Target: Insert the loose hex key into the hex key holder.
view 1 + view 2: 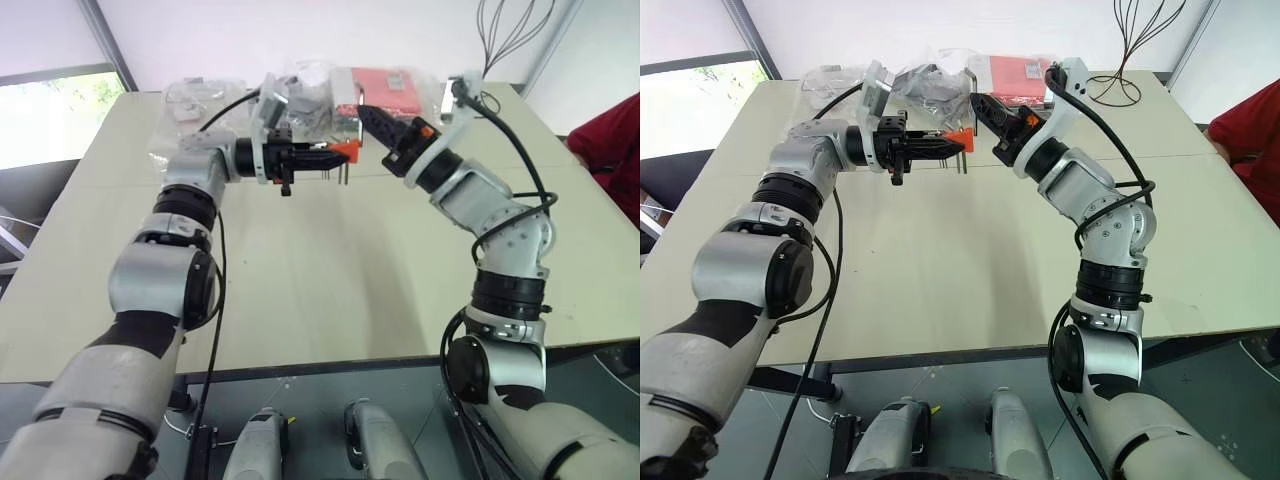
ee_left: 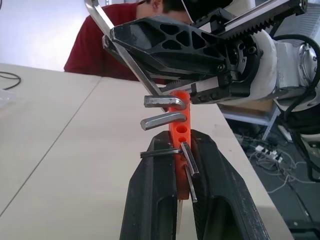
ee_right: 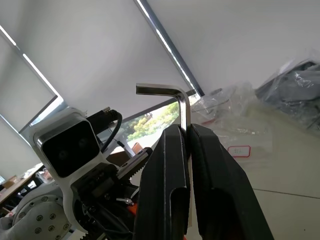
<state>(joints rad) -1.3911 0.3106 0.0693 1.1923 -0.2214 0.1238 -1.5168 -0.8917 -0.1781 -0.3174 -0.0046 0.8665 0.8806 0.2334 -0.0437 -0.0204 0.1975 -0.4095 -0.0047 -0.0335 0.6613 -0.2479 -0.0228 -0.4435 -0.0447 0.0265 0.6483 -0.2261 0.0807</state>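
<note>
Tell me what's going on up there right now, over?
Left gripper shut on hex key holder. Right gripper shut on loose hex key, beside the holder, not inserted. Nothing blocking.

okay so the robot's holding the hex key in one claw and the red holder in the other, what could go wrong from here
1. The right claw pinches the loose hex key on its thin shank alone, so it might twist or slip if it meets the block off-centre.
2. The hex key holder sits clamped in the left claw above the table; a hard push could pivot it.
3. Keys already seated stick out near the open holes and may snag the incoming one.
</note>
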